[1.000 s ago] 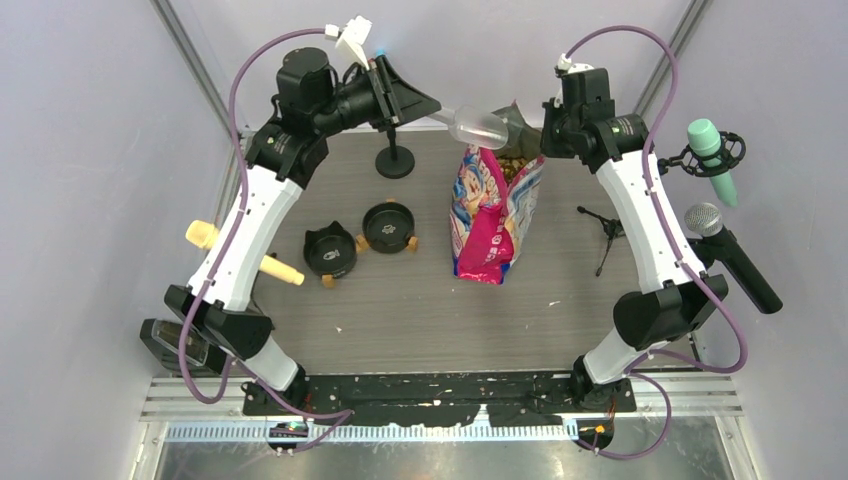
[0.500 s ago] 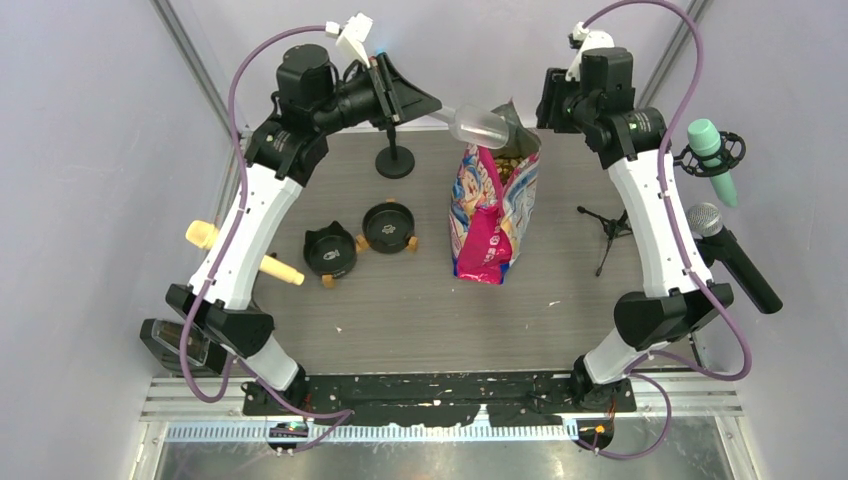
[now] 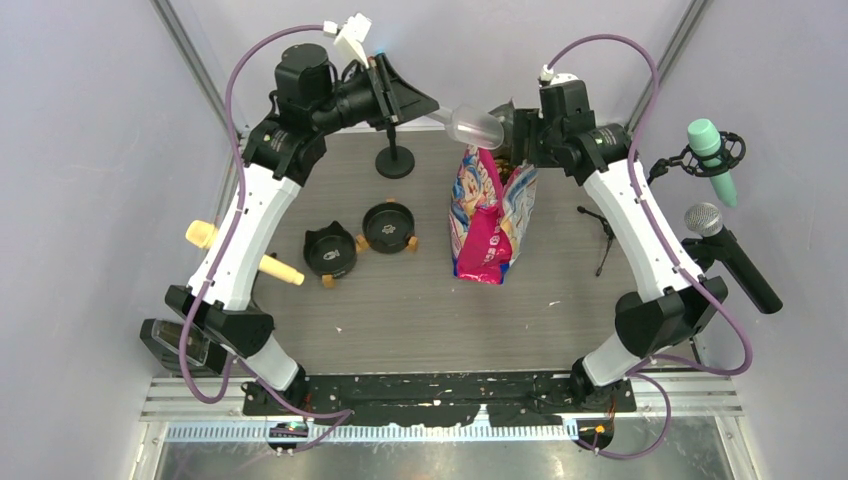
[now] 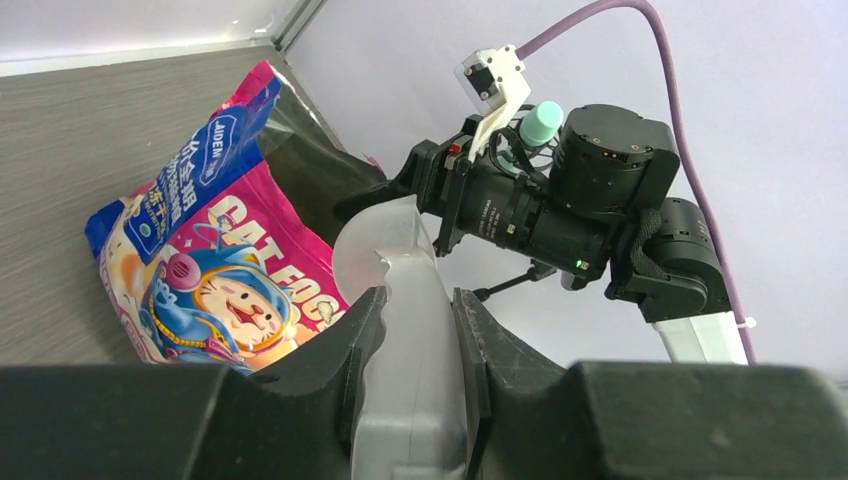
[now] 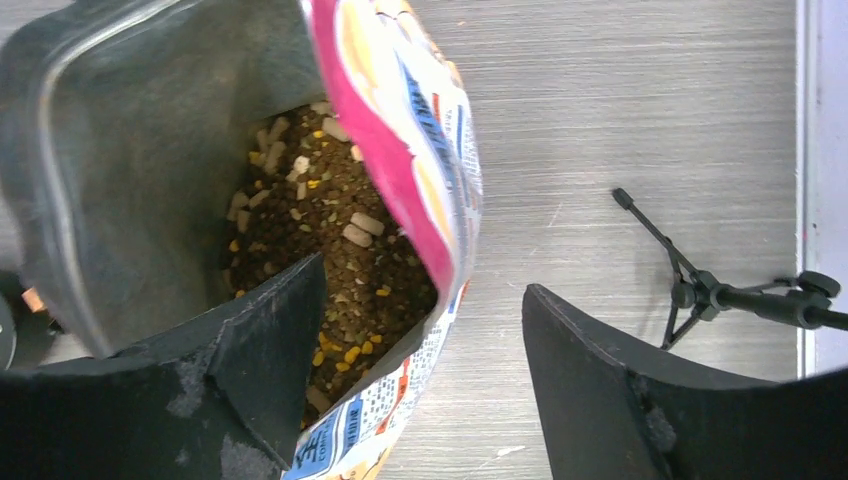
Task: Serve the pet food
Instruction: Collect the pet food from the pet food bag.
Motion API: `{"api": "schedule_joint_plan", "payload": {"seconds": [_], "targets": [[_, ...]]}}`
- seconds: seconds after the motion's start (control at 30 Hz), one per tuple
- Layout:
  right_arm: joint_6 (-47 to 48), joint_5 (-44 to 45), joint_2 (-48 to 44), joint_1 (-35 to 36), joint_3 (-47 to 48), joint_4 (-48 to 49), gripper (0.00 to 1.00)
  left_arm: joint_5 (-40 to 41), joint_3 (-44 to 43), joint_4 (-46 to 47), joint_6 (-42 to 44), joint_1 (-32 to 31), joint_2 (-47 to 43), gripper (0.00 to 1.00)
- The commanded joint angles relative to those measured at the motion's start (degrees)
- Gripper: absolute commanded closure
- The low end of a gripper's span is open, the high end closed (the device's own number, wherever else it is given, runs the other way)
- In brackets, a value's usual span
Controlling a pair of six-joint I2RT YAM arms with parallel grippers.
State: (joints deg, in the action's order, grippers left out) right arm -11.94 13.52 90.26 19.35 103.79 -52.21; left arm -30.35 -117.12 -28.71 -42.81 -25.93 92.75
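Pet food (image 5: pixel 330 250) lies deep in the standing bag (image 5: pixel 420 150), mouth upward. The right gripper (image 5: pixel 420 285) straddles the bag's rim, fingers spread; the left gripper (image 4: pixel 415 300) clamps a clear scoop (image 4: pixel 400 255) poised just beside that mouth.

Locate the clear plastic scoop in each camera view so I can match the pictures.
Top external: the scoop is at upper centre, by the top of the pink bag.
Left wrist: bottom centre, clamped in the left gripper, with the bag to its left.
Right wrist: not in view; only the bag's open top and the kibble inside show.
Shared landmark: the bag, seen in all three views.
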Motion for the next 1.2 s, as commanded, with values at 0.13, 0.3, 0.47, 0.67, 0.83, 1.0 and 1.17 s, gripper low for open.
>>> {"api": "schedule_joint_plan", "payload": {"seconds": [0.13,0.3,0.47,0.67,0.83,1.0,1.17], "targets": [[-2.8,3.8,2.8,-0.4,1.3,-1.7,0.33,1.5,0.2,0.6,1.7,0.4,-2.5,1.00],[-3.7,2.1,4.4,-0.4,1.0,-1.6,0.34,1.8,1.3,0.5,2.0,0.4,-3.2,1.00],[-4.5,1.2,4.5,-0.3,-0.1,-1.5,0.58,1.7,1.7,0.6,2.6,0.4,-3.8,1.00],[-1.9,1.8,2.1,-0.8,-0.1,0.6,0.95,1.4,2.3,0.6,2.5,0.4,-4.0,1.00],[2.9,1.1,-0.7,-3.1,0.8,4.1,0.95,1.3,2.7,0.8,2.4,0.4,-4.1,1.00],[7.9,0.0,-1.9,-5.6,3.0,6.1,0.95,1.3,2.5,0.5,2.4,0.4,-3.9,1.00],[10.8,-2.2,-1.7,-6.5,2.8,7.8,0.95,1.2,2.0,0.2,2.4,0.4,-3.6,1.00]]}}
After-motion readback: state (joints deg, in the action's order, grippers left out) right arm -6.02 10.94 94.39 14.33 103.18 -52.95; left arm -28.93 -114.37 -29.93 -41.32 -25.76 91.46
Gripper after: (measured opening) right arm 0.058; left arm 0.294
